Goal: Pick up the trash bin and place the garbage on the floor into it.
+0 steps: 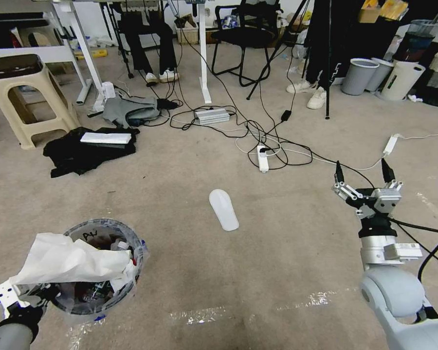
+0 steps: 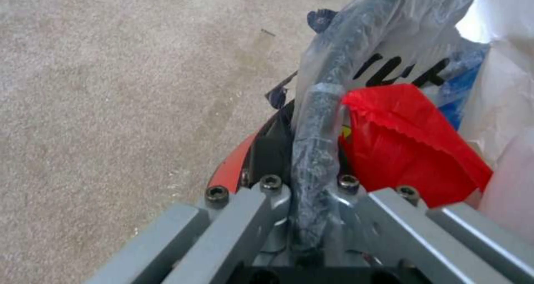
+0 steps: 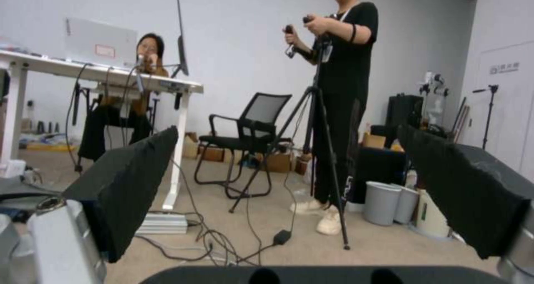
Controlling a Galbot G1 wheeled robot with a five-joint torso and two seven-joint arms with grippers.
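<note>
The floor point(image 1: 277, 262), a beige carpet crossed by shiny tape, lies nearly free of litter around the robot. The trash bin point(image 1: 131, 287), a small clear plastic tub lined with a crinkled clear bag point(image 2: 333, 67), hangs at the left pincer point(image 2: 306, 192), whose jaws are clenched on the bagged rim, one inside and one outside. It looks light but loosely held: the film seems slippery and the thin wall likely flexes, so the rim is the sensible grip. Inside, just beyond the jaws, sit a white tissue point(image 1: 68, 260) heaped over the top and a red wrapper point(image 2: 406, 150), filling it almost to the brim. The right pincer point(image 1: 363, 183) hovers released, holding nothing, well apart from the bin.
</note>
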